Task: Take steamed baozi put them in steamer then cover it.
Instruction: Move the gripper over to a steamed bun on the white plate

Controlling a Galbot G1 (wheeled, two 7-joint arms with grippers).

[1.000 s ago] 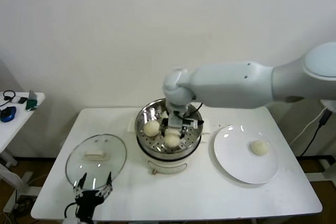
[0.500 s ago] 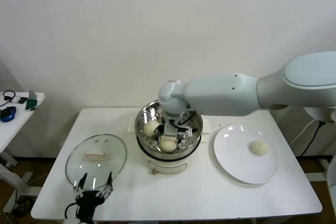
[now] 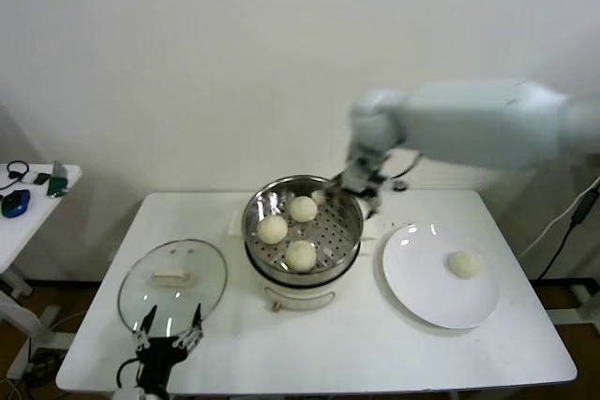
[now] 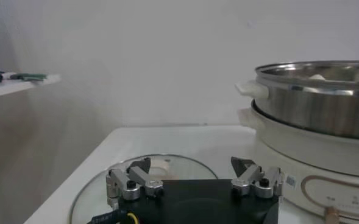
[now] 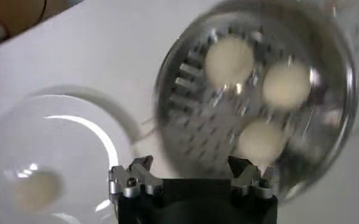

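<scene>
Three steamed baozi (image 3: pixel 292 229) sit in the steamer (image 3: pixel 302 231). The right gripper (image 3: pixel 361 185), jaws open and empty, hovers beside its rim. Next comes the last bun on the plate (image 3: pixel 422 288); the left gripper (image 3: pixel 167 339), open, waits near the cover (image 3: pixel 172 284).

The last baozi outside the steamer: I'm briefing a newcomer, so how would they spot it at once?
Start at the white table, then the flat white plate right of the steel steamer. The baozi lies alone on that plate; the other three buns sit on the steamer's perforated tray.
</scene>
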